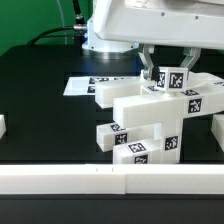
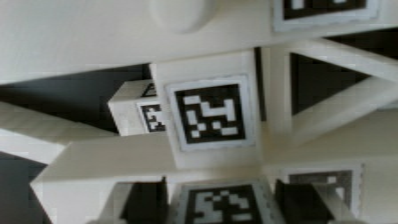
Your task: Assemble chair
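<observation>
Chair [image 1: 150,120] stands half-built on the black table [image 1: 40,112] toward the exterior view's right, the marker board [image 1: 85,86] behind it; the gripper [image 1: 166,78] is clenched from above on its tagged top part [image 1: 172,80], probably to seat it squarely. Up close, the wrist view fills with other chair parts, that tagged part [image 2: 210,112] at the bottom edge; fingertips clear on either side of it

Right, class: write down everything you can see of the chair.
The chair is a half-built stack of chunky white plastic-looking blocks and bars bearing black-and-white square tags. It stands on the black table, near the marker board. The fingers are shut on its topmost tagged piece.
</observation>
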